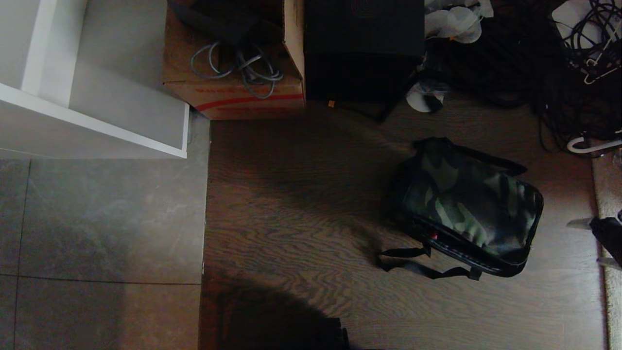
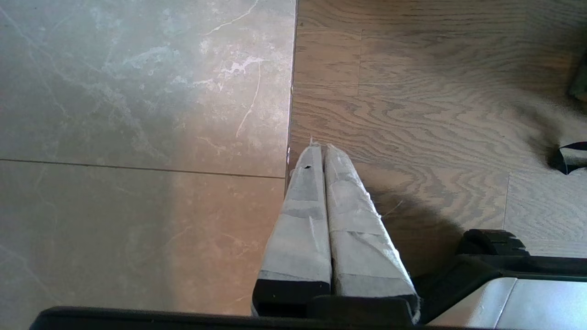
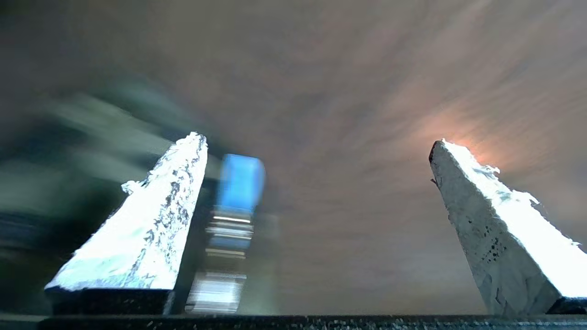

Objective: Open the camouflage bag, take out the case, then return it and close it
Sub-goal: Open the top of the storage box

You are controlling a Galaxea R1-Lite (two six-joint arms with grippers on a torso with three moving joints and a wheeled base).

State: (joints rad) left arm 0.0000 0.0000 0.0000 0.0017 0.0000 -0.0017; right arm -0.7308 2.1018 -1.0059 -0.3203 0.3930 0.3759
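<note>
Camouflage bag [image 1: 469, 206] zipped, wood floor [image 1: 301, 218], no legible writing

The camouflage bag [image 1: 469, 206] sits on the wood floor [image 1: 301, 209] at right, its straps [image 1: 418, 265] trailing toward the near side. Far behind it stands a box [image 1: 363, 48], with a cardboard carton [image 1: 233, 92] just left, cables [image 1: 238, 63] lying in it. A shelf unit [image 1: 92, 87] occupies the far left, over tile [image 1: 97, 233]. Tangled cords [image 1: 573, 58] fill the far right.

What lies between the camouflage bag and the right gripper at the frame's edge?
Head view: only bare wood floor separates the camouflage bag from the right gripper.
</note>
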